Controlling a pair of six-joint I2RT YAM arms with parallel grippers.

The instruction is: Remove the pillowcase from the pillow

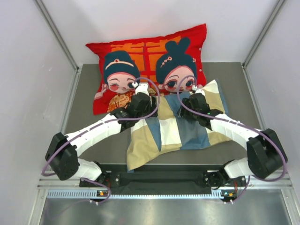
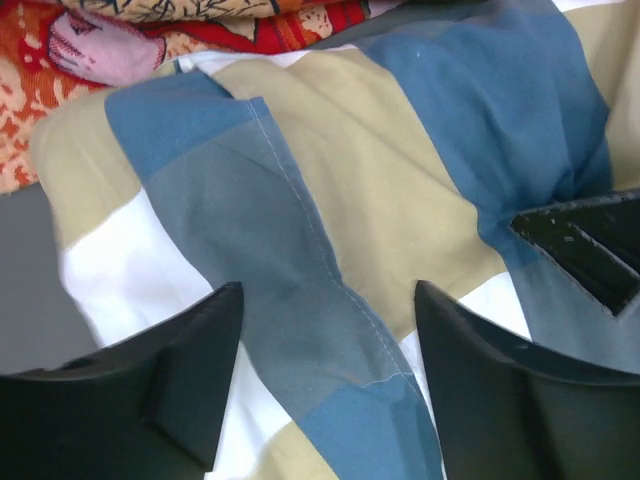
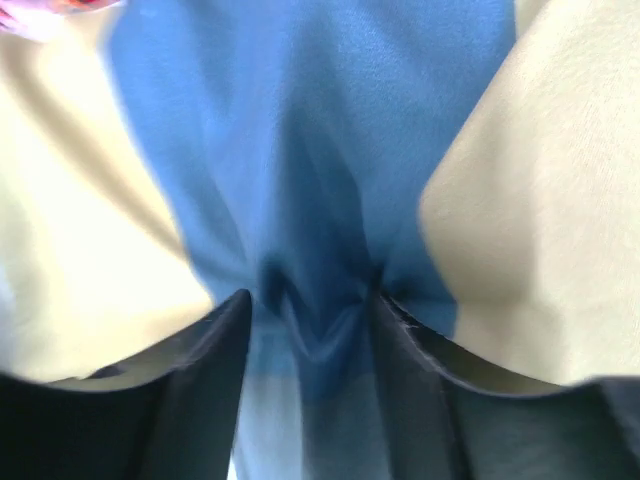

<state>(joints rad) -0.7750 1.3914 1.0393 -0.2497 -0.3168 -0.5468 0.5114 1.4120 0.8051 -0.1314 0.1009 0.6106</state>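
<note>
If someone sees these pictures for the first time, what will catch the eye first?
The red cushion with two cartoon figures, at the far side of the table. In front of it lies the checked pillowcase, blue, tan and cream. The right gripper is open around a blue fold of it; the left gripper hangs open over it.

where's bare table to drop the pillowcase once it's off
Widest bare table lies left, between the left wall, the red cushion and the left arm. A narrower strip runs from the pillowcase to the right wall. Centre and back are crowded: both arms, cushion, pillowcase.
</note>
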